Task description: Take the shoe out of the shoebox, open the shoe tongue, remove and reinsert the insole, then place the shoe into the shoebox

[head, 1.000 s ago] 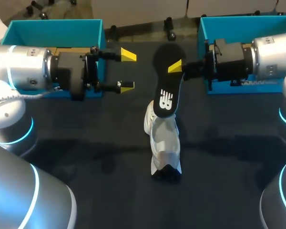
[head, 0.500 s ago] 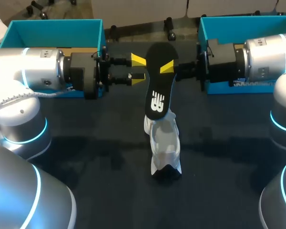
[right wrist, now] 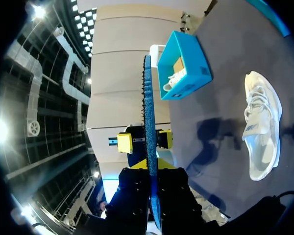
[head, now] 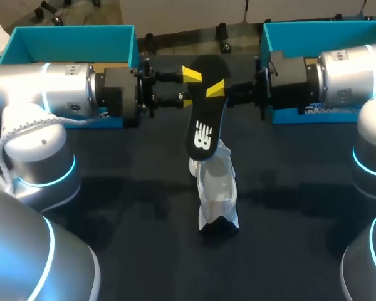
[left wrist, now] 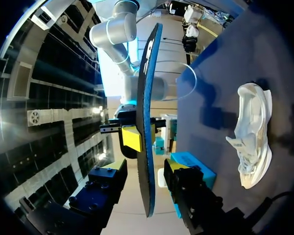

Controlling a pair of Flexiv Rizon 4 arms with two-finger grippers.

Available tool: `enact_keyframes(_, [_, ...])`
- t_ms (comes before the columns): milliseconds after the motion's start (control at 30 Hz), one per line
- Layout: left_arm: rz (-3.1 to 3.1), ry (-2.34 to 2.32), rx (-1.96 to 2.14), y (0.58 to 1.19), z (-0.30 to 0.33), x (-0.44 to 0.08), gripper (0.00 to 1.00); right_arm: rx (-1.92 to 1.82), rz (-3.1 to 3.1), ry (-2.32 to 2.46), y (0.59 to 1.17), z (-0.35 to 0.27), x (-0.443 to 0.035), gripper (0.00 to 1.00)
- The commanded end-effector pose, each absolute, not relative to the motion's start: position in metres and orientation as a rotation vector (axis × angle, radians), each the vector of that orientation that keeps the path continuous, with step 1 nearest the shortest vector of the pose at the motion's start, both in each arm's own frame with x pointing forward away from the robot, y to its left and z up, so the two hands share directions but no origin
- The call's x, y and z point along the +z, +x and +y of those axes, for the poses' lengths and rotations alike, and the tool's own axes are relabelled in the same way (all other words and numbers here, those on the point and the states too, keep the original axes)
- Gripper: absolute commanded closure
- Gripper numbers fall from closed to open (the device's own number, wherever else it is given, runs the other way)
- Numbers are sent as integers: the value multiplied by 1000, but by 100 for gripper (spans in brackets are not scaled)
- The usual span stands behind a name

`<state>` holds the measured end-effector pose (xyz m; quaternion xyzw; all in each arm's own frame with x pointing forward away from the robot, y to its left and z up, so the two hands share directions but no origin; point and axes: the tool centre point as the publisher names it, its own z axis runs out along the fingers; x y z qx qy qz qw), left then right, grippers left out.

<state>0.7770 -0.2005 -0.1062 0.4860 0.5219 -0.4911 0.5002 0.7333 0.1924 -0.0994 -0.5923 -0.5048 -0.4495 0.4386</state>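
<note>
Dark tabletop (head: 113,207): white shoe (head: 216,191) lies mid-table. Your right gripper (head: 212,89) is clamped tight on the black insole (head: 202,122), holding it roughly flat above the shoe. Left gripper (head: 189,88) straddles the same end, fingers spread, not gripping.

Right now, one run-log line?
right gripper: shut on insole | left gripper: open, astride insole | shoe: on table, insole out

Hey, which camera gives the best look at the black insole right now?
The head view: the insole turns its broad black face with the white logo toward that camera, so its whole outline shows. Both wrist views catch the insole only edge-on, as a thin dark strip between the fingers.
</note>
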Motion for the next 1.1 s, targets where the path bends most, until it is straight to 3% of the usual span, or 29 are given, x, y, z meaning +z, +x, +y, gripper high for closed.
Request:
enact_keyframes(33, [1253,1161,-1186,780,-212,-108,52,-1116,-1257,-1475,732,197,-98,100])
enact_keyframes(400, [1246,1155,-1192,777,-222,-110,62,-1122,-1266,-1469,731,200,-97,100])
enact_keyframes(567, [1253,1155,-1192,777,-222,-113,78,-1122,-1267,-1469,731,200,-97,100])
enact_keyframes(667, [1269,1143,-1196,777,-221,-114,98,-1121,-1267,-1469,730,200,-97,100])
enact_keyframes(867, [1282,1116,-1207,777,-225,-115,100,-1125,-1271,-1459,728,199,-98,100])
enact_keyframes(900, [1283,1115,-1209,777,-226,-115,100,-1127,-1272,-1458,727,198,-98,67])
enact_keyframes(933, [1283,1115,-1211,776,-226,-115,100,-1128,-1273,-1458,726,198,-99,47])
enact_keyframes(967, [1284,1116,-1212,776,-226,-115,100,-1132,-1276,-1458,725,197,-99,8])
enact_keyframes(1000, [1285,1116,-1214,776,-226,-116,100,-1142,-1278,-1461,723,195,-100,0])
enact_keyframes(1100, [1290,1114,-1223,775,-226,-118,100,-1167,-1279,-1481,717,189,-102,0])
